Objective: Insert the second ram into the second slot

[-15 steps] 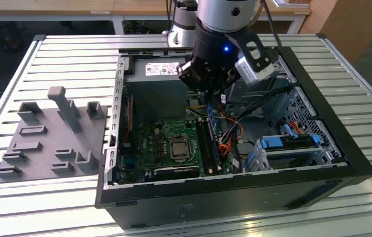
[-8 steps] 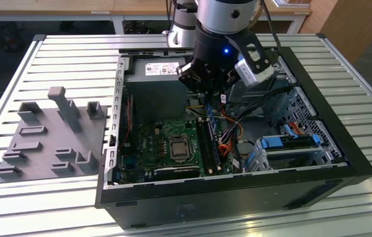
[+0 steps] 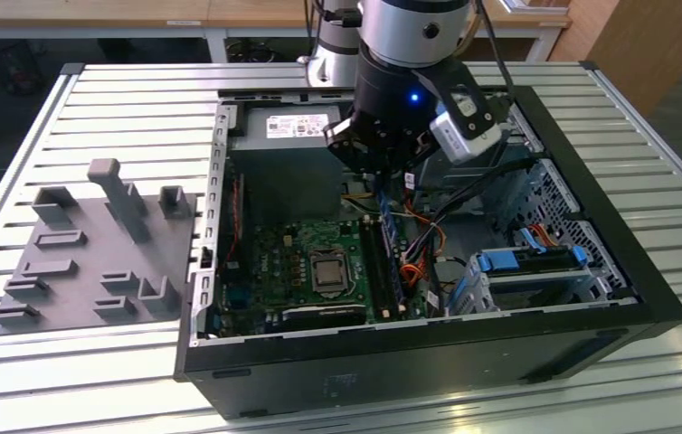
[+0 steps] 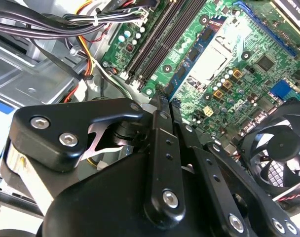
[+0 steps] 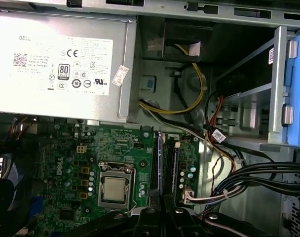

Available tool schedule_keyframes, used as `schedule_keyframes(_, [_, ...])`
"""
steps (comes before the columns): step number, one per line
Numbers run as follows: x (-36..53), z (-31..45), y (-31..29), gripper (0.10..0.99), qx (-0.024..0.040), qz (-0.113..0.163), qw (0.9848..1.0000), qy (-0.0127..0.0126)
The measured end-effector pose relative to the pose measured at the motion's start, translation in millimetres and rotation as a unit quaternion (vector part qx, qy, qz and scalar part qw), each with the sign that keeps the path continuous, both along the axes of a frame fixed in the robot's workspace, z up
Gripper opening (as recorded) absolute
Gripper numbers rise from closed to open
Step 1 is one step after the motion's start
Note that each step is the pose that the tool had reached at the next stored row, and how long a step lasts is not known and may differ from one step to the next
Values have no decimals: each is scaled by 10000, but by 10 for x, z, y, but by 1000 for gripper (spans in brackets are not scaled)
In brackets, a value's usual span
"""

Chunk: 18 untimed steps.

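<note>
The second ram (image 4: 192, 61) is a thin dark-blue stick with a pale label strip, and it juts out from between my fingertips. My gripper (image 4: 162, 101) is shut on it. In the first wrist view the ram (image 5: 159, 163) shows edge-on, running from my gripper (image 5: 160, 210) along the black memory slots (image 5: 172, 168) beside the processor socket (image 5: 114, 190). In the exterior view my gripper (image 3: 377, 172) hangs inside the open computer case (image 3: 438, 334), above the far end of the slots (image 3: 383, 262). Whether the ram touches a slot cannot be told.
A bundle of black and coloured cables (image 5: 258, 177) runs close beside the slots. The power supply (image 5: 56, 64) lies beyond the board, and a cooling fan (image 4: 278, 153) sits across the board from my fingers. Blue drive-bay clips (image 3: 535, 258) are at the exterior view's right. A grey holder block (image 3: 88, 253) stands on the slatted table.
</note>
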<state>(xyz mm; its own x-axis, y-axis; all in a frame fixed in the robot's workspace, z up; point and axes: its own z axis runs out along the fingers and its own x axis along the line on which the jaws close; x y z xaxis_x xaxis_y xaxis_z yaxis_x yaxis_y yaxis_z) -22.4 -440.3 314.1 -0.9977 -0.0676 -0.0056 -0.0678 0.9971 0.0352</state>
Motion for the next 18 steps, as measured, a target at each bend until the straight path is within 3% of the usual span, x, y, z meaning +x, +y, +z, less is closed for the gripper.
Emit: schedule_keyframes(18, [0, -95, -7, 137, -2, 0, 10000, 1])
